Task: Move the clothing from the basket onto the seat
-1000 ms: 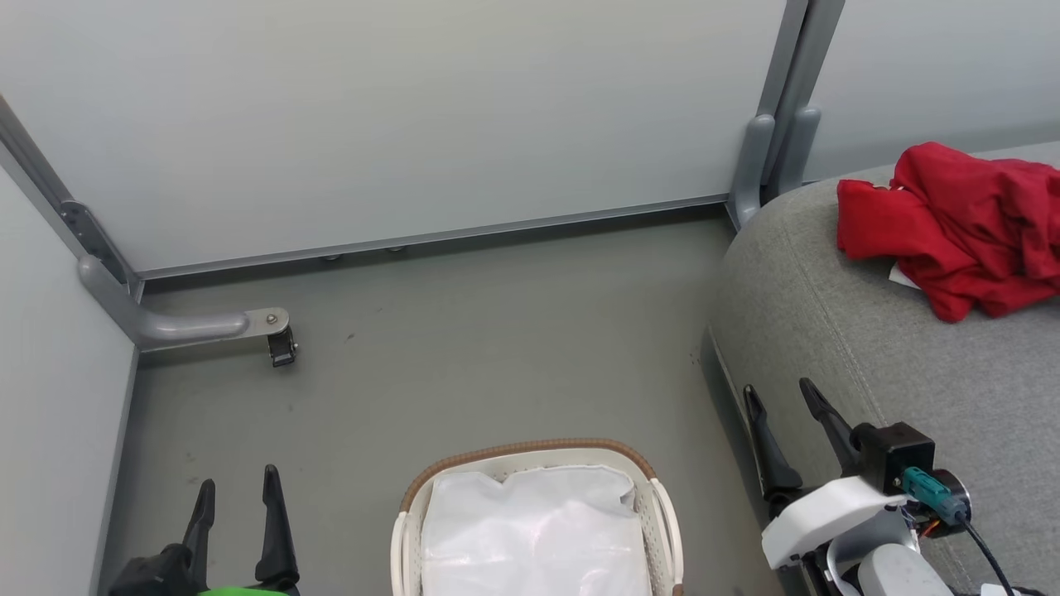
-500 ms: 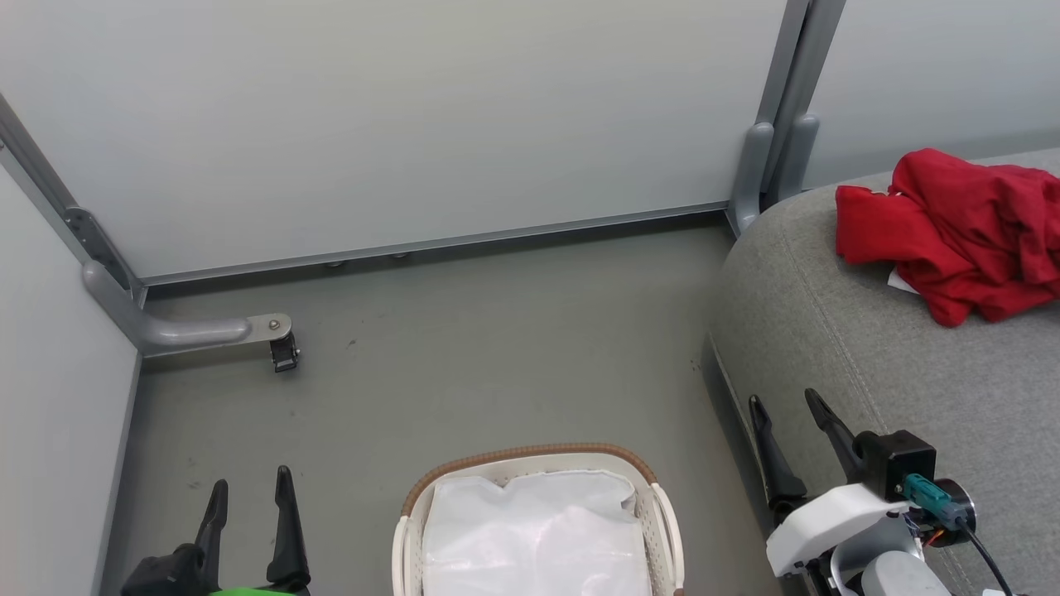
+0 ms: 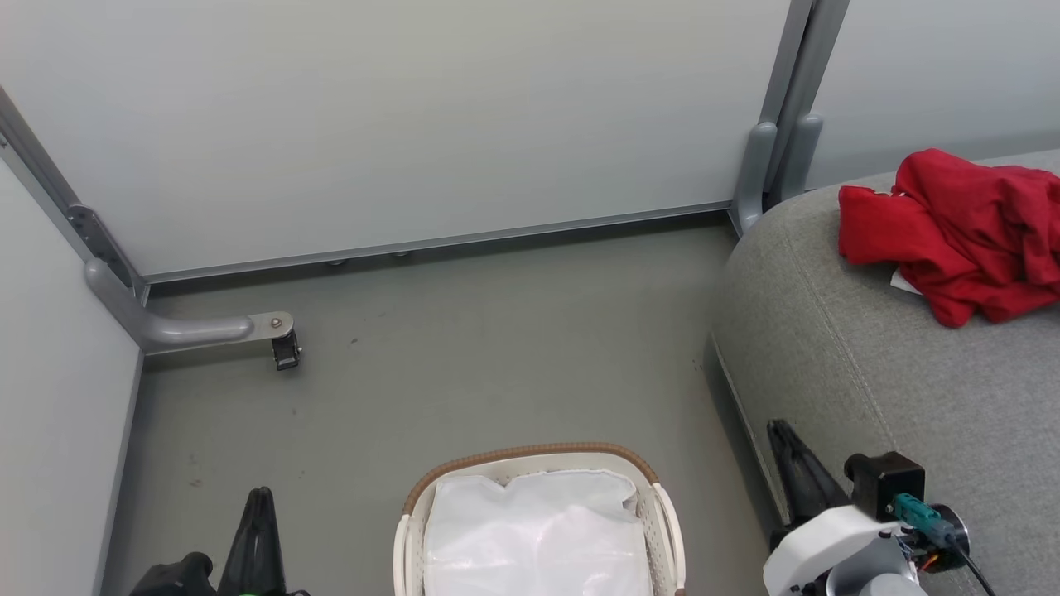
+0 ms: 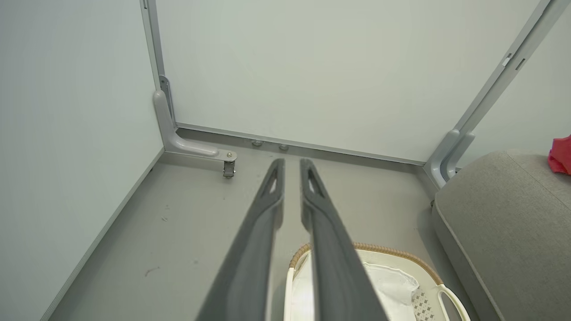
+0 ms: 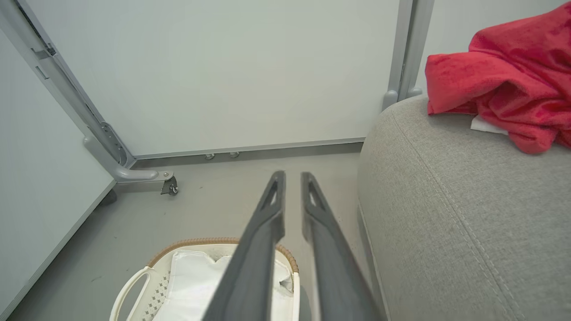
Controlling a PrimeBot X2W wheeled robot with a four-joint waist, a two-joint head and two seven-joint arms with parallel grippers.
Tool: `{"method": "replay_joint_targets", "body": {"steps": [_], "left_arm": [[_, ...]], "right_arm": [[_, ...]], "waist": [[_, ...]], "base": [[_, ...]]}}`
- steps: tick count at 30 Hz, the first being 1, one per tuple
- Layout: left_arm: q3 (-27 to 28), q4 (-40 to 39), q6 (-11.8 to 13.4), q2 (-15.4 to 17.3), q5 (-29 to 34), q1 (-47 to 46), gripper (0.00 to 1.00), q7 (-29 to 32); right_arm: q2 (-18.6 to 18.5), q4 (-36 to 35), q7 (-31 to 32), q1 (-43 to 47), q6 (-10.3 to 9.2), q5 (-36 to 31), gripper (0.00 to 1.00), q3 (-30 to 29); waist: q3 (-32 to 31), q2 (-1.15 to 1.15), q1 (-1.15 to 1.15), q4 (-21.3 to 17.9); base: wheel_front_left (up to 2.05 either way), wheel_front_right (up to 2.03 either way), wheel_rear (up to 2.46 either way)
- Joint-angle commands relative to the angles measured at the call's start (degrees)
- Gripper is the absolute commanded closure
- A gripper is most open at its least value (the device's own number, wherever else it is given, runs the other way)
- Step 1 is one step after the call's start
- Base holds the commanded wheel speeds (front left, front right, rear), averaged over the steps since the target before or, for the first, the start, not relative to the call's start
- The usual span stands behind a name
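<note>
The seat (image 3: 911, 356) has a rounded corner, and that is the main risk. The clothing (image 3: 969, 232) lies on it as a loose red heap, not far from where the cushion curves down to the floor (image 3: 464, 364). A knock against the cushion's side could send the heap sliding off. The right arm would be the likely cause, as it stands just beside the cushion's front.

The basket (image 3: 530, 454) sits on the floor between the two arms, and its white liner (image 3: 538, 530) shows no red. Its near part runs off the bottom of the head view, so a piece could be lying there unseen. Judging the job finished could then be a mistake. I also cannot tell whether the heap is one garment or two. No stripes show, only a small white scrap under its lower edge.

The left pincer (image 3: 263, 497) and right pincer (image 3: 778, 430) are both closed and grip nothing, with a narrow slit between the tips in each wrist view. A swing toward the middle could clip the basket's brown rim.

Compared with half a second ago, the seat, basket and clothing lie as they did. Both pincers then had their fingers spread. Now each shows as a single dark spike and sits lower in the head view.
</note>
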Motion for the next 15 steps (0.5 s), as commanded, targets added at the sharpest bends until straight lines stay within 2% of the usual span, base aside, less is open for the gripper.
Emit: {"method": "replay_joint_targets", "body": {"steps": [1,15], "left_arm": [[0.3,-0.2,0.0,0.0,-1.5,-0.4,1.0,0.5],[1.4,-0.6,-0.4,0.1,-15.0,-2.6,1.0,4.3]], "right_arm": [[0.0,-0.4,0.4,-0.3,0.0,1.6,1.0,-0.3],[-0.1,-2.1,4.3,-0.4,-0.01,16.1,1.0,-2.6]], "waist": [[0.0,0.0,0.0,0.0],[0.1,0.0,0.0,-0.2]], "base": [[0.0,0.0,0.0],[0.0,0.0,0.0]]}}
